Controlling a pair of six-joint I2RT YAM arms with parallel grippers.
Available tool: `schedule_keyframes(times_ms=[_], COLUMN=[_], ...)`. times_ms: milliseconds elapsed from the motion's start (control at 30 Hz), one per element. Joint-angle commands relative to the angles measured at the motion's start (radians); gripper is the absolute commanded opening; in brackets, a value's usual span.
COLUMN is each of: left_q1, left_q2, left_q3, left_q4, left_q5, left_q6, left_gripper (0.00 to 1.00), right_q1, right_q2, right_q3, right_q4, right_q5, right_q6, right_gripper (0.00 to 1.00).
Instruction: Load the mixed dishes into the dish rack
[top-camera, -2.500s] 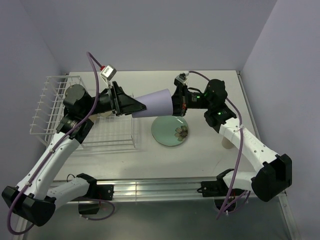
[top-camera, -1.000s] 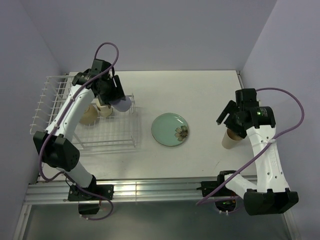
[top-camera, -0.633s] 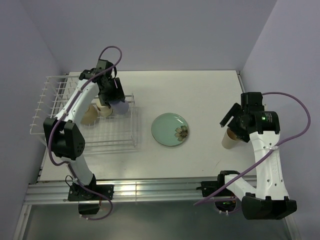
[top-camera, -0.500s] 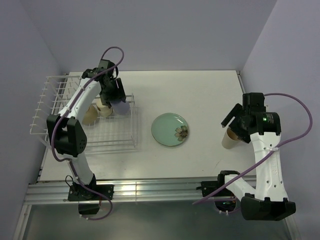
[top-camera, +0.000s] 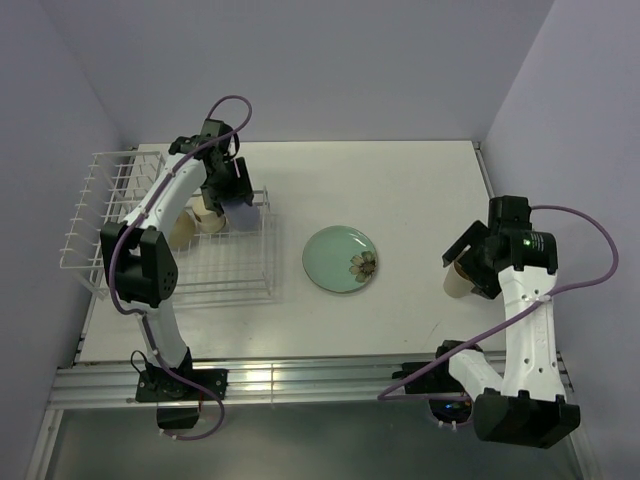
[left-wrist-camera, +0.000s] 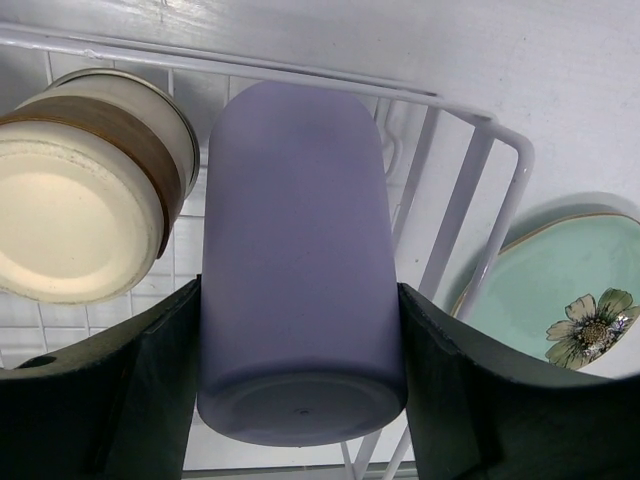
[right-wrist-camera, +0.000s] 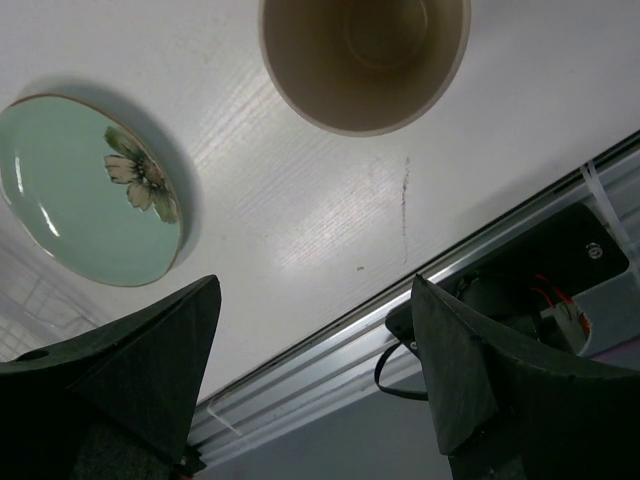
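Dish rack (top-camera: 230, 272) takes up the left side of the white table (top-camera: 400, 190), a white wire basket with its row of upright tines along the left edge. Out on the bare tabletop, just beside the rack's right wall, the pale green plate (top-camera: 341, 259) lies flat with its flower motif up. Inside the basket near the far side sits the cream cup (left-wrist-camera: 75, 215), brown band round it, close alongside the lavender cup (left-wrist-camera: 300, 260).

That cup is in the basket's far right corner, clamped by the left gripper (left-wrist-camera: 300, 400): one finger is pressed to each side, and its side faces the wrist camera. Whether it rests on the wires I can't tell.

Over near the table's right edge the beige tumbler (right-wrist-camera: 365, 60) stands upright, mouth up, well apart from the rack. The right gripper (right-wrist-camera: 315, 290) hangs above it, spread wide with nothing between its fingers and not touching the tumbler.
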Motion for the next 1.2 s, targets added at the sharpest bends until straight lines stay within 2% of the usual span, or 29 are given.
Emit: schedule_keyframes(times_ms=[0,67,100,400,700,967,1167], left_q1=[0.003,0.003,0.003,0.0,-0.022,-0.037,-0.039], left_q2=[-0.012,-0.022,-0.028,-0.094,-0.221,-0.315,-0.339], left_q3=[0.005,0.002,0.0,0.011,-0.001,-0.067,-0.085], left_q4=[0.007,0.017,0.019,0.065,0.18,0.312,0.33], left_q5=[-0.023,-0.024,-0.023,0.002,0.055,0.121,0.189], left_q6=[0.016,0.016,0.016,0.005,0.022,0.054,0.047], left_gripper=[0.73,0.86,0.99,0.99,0.99,0.99,0.99], right_q1=[-0.021,-0.032,-0.041,-0.096,-0.173,-0.248,-0.262], right_q2=[-0.017,-0.02,-0.018,0.018,0.097,0.193,0.245], right_q3=[-0.039,-0.038,-0.03,0.056,0.085,0.049,-0.01], right_q4=[0.002,0.002,0.001,-0.057,-0.068,0.008,0.105], right_q5=[-0.019,-0.012,-0.008,0.028,0.105,0.088,0.073], right_q6=[0.016,0.016,0.013,-0.004,-0.026,-0.02,0.008], right_gripper=[0.84,0.84,0.84,0.84,0.84,0.83,0.82])
